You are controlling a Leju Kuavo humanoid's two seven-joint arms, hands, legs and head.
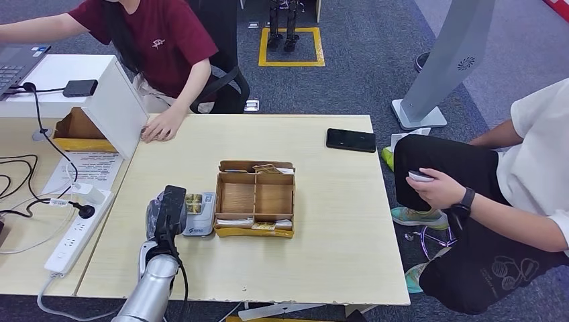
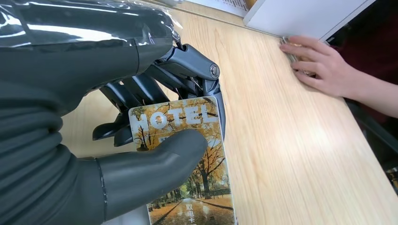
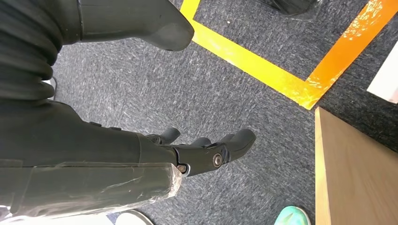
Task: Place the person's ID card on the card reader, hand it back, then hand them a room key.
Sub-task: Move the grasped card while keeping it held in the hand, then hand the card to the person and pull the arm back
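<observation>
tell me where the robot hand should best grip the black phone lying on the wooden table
Best judged: take the flat black rectangular phone across its two long edges, coming straight down from above. It lies flat on the light wooden table near the far right edge, with bare tabletop around it, so fingers could likely close on its thin sides.

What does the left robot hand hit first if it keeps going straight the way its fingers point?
Probably nothing soon: the left robot hand, holding the hotel card, points out over bare table. The person's hand rests off to one side of that line, though depth is unclear.
</observation>
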